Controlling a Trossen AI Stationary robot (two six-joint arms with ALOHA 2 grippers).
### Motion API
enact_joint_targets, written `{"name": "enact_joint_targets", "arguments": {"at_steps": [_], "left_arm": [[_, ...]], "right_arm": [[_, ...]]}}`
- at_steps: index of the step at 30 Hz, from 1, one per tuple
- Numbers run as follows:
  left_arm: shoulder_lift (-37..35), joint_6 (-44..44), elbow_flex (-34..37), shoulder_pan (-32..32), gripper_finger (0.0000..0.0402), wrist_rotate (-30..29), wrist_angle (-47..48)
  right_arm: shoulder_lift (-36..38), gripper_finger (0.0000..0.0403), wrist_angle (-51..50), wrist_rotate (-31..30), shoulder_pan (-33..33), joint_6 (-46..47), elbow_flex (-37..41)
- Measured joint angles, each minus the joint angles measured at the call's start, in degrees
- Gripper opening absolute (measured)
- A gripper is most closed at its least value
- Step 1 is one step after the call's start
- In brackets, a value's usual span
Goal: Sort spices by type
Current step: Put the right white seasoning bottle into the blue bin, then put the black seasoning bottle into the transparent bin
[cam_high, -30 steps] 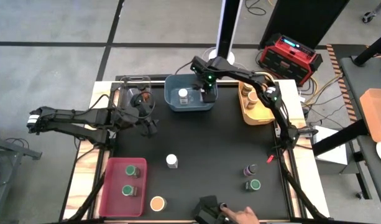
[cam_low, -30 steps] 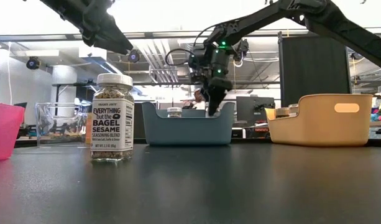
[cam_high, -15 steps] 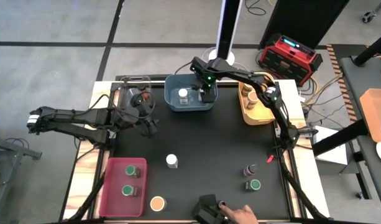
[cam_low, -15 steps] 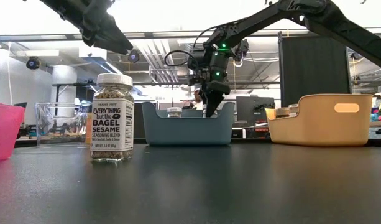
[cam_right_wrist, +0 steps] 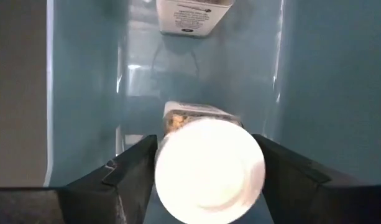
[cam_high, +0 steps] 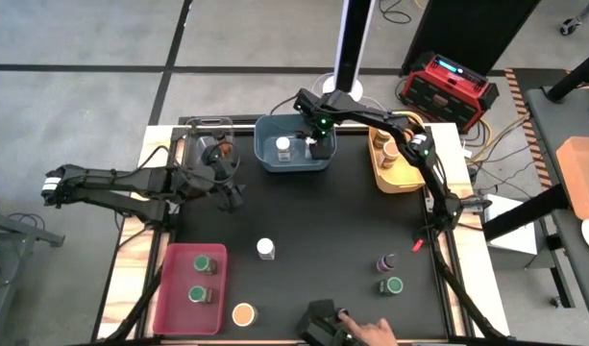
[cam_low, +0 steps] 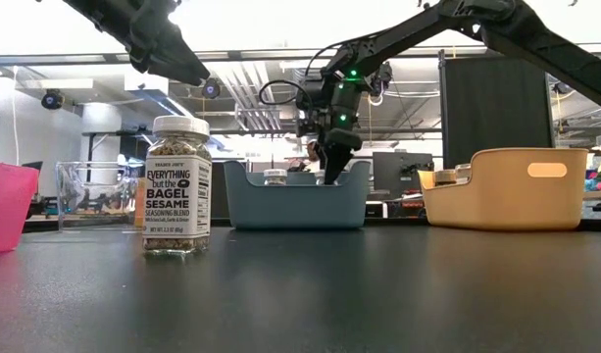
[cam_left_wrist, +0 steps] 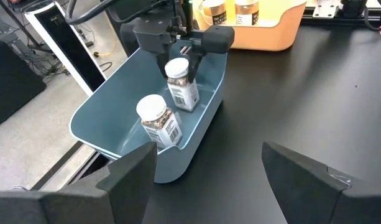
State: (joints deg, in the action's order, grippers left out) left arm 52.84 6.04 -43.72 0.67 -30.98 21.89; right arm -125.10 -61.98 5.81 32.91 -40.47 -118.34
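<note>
My right gripper (cam_high: pixel 318 142) reaches down into the blue bin (cam_high: pixel 265 163) at the table's far edge, shut on a white-lidded spice jar (cam_left_wrist: pixel 181 84). A second white-lidded jar (cam_left_wrist: pixel 154 109) stands upright on the bin's floor beside it. My left gripper (cam_high: pixel 232 192) hovers open and empty near the clear bin (cam_high: pixel 193 144), pointing toward the blue bin. Another white-lidded jar (cam_high: pixel 265 248) stands on the black mat at mid-table. A tan-orange-lidded jar (cam_high: pixel 243 314) stands near the red bin (cam_high: pixel 174 288). My right gripper holds the jar by its white lid (cam_right_wrist: pixel 209 168), pinched between the two fingers (cam_right_wrist: pixel 134 171), one on either side. The fingers come from above, pointing down into the bin. The jar hangs tilted, its lower end (cam_left_wrist: pixel 189 102) down by the bin's floor.
The red bin holds two green-lidded jars (cam_high: pixel 204 262). The yellow bin (cam_high: pixel 395 183) at far right holds brown-lidded jars. A dark-lidded jar (cam_high: pixel 386 261) and a green-lidded one (cam_high: pixel 394 285) stand on the mat's right. A person's hand (cam_high: pixel 376 333) rests at the near edge.
My right gripper has shifted slightly toward the table's left inside the blue bin, tipping a little, with the jar still between its fingers.
</note>
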Motion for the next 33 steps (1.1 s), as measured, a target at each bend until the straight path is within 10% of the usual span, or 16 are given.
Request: {"name": "enact_joint_targets", "arguments": {"at_steps": [20,33], "left_arm": [[0.0,0.0,0.0,0.0,0.0275,0.0,-0.01],[0.0,0.0,0.02,0.0,0.0275,0.0,-0.01]], "right_arm": [[0.14,0.0288,-3.2,-4.31,-0.23,3.82,-4.38],[0.36,0.0258,-24.93,-4.36,-1.87,15.45,-14.31]]}}
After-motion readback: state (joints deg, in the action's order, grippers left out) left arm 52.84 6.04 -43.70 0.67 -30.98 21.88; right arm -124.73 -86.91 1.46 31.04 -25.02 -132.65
